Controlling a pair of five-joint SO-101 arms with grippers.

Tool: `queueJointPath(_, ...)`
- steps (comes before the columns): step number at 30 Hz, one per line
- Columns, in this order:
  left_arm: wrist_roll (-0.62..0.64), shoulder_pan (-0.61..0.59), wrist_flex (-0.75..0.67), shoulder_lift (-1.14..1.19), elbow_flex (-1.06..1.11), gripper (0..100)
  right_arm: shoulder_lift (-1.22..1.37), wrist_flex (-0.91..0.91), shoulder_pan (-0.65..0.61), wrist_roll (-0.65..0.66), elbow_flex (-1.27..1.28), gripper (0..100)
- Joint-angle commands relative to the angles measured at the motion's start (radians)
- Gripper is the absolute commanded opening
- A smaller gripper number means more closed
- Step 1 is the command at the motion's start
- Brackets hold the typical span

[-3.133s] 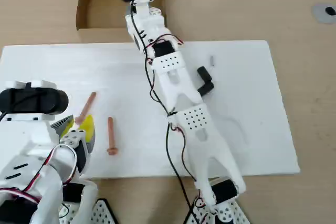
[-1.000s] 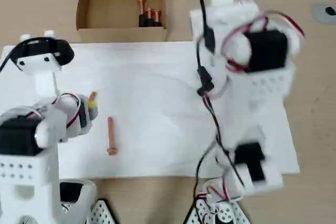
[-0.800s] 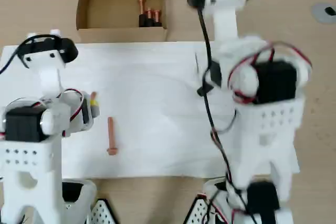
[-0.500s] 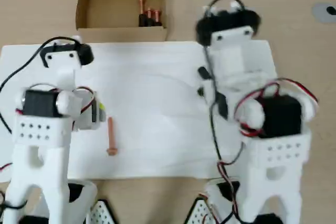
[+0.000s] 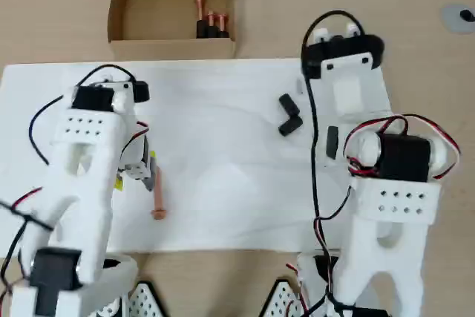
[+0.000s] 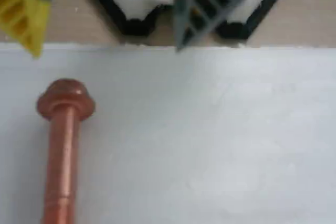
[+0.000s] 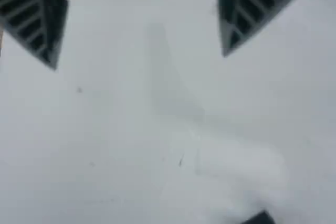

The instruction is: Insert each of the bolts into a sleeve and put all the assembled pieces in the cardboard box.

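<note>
Near edge, 8 o'clock on mat: 1 loose bolt, lying flat, head toward arm bases, shaft running toward 12. L tool hovers just over it, released and holding nothing. Bolt head sits nearer the yellow finger than the grey finger.

Step in hand, my read: L pick of this bolt. To do it well:
- shift tool so shaft is centred btwn fingers
- close across shaft, not along it
- grip near head end, leaving plain end free for the sleeve
- come down square; a round shaft will prob. roll if nudged from one side

Mid-mat, approx 2 o'clock: 2 loose black sleeves, close together, angled. R tool is at the 3 o'clock side, spread wide over bare mat, empty.

Far, 11 o'clock on table: cardboard box w/ 3 assembled pieces side by side at its 3 o'clock wall.

Count: bolts loose 1 seen, sleeves 2, assembled 3. Another bolt under L arm? Can't tell.
</note>
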Motion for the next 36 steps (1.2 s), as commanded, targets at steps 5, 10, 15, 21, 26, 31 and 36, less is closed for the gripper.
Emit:
queueJointPath(5,-0.078,0.041,-0.046,0.094,-0.009,18,-0.024,-0.031,0.015,0.031,0.004,23.8)
queueJointPath(10,-0.072,0.124,-0.103,0.136,-0.009,18,-0.024,-0.029,0.015,0.021,0.004,23.7)
queueJointPath(15,-0.055,0.204,-0.140,0.160,0.009,18,-0.024,-0.028,0.015,0.020,0.005,17.1)
queueJointPath(21,-0.044,0.199,-0.183,0.176,0.074,18,-0.024,-0.028,0.015,0.020,0.005,14.6)
queueJointPath(26,-0.044,0.180,-0.255,0.174,0.173,18,-0.024,-0.028,0.018,0.026,0.005,14.6)
queueJointPath(31,-0.044,0.187,-0.354,0.177,0.244,18,-0.024,-0.028,0.018,0.026,0.005,14.6)
queueJointPath(36,-0.043,0.180,-0.460,0.177,0.305,14,-0.024,-0.028,0.018,0.026,0.005,14.6)
